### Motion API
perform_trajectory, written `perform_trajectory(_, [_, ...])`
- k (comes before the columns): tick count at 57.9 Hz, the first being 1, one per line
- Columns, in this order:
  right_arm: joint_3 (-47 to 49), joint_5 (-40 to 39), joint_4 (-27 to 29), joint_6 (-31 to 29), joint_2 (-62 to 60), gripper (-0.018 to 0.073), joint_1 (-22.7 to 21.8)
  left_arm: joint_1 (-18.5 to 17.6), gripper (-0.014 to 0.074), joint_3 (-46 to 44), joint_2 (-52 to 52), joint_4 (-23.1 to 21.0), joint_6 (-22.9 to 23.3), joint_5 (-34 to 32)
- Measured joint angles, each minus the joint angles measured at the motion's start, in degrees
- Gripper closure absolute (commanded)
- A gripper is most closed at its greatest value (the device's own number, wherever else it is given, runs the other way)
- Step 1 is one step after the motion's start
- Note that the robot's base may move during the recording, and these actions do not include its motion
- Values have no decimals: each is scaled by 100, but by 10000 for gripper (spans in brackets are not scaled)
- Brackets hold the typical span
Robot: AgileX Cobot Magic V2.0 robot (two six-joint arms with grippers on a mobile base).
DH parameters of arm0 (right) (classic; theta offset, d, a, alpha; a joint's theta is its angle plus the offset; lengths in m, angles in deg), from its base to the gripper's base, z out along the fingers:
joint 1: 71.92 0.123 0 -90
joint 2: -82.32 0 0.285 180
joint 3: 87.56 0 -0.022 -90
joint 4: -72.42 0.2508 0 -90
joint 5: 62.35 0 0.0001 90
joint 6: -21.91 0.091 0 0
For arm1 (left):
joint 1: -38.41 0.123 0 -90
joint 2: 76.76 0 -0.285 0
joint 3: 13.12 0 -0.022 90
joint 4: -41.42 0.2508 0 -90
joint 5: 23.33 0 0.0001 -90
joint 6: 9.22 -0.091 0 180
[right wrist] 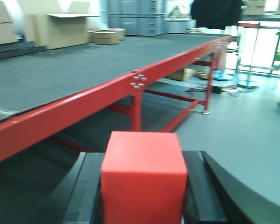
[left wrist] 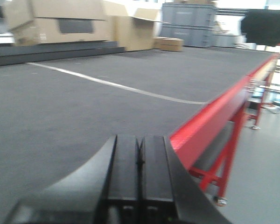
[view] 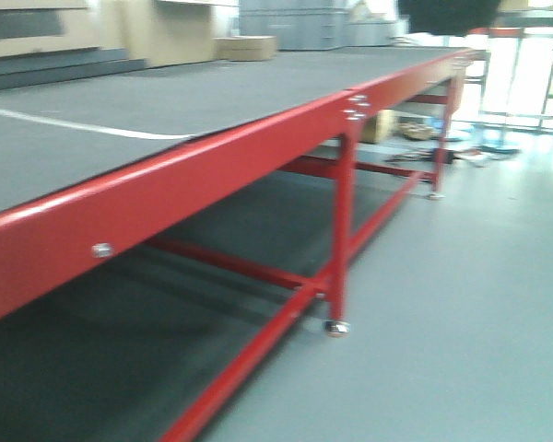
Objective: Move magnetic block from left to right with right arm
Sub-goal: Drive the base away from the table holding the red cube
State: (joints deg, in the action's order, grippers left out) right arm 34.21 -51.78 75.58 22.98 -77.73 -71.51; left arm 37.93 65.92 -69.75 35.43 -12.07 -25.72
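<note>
The magnetic block [right wrist: 143, 179], a plain red cube, fills the bottom centre of the right wrist view. My right gripper [right wrist: 143, 158] is shut on it, one black finger on each side. It hangs off the table's red edge [right wrist: 84, 100], over the floor and lower shelf. My left gripper [left wrist: 140, 140] is shut with nothing between its pads, low over the grey table top [left wrist: 84, 102] near its red right edge. Neither gripper appears in the front view.
A white line [left wrist: 116, 85] crosses the grey table top. Cardboard boxes [left wrist: 60, 21] and grey crates [left wrist: 189, 23] stand along the far side, and a small box [view: 245, 47] lies flat there. A red table leg [view: 341, 230] stands on the grey floor [view: 461, 304].
</note>
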Motion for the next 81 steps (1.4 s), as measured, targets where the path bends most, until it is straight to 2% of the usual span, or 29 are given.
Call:
perform_trajectory(19, [0,0,0,0,0,189,0,0,722,0,0,0,0,0])
perform_trajectory(34, [0,0,0,0,0,189,0,-293,722,0,0,0,0,0])
perform_trajectory(81, [0,0,0,0,-13,189,0,-293,722,0,0,0,0,0])
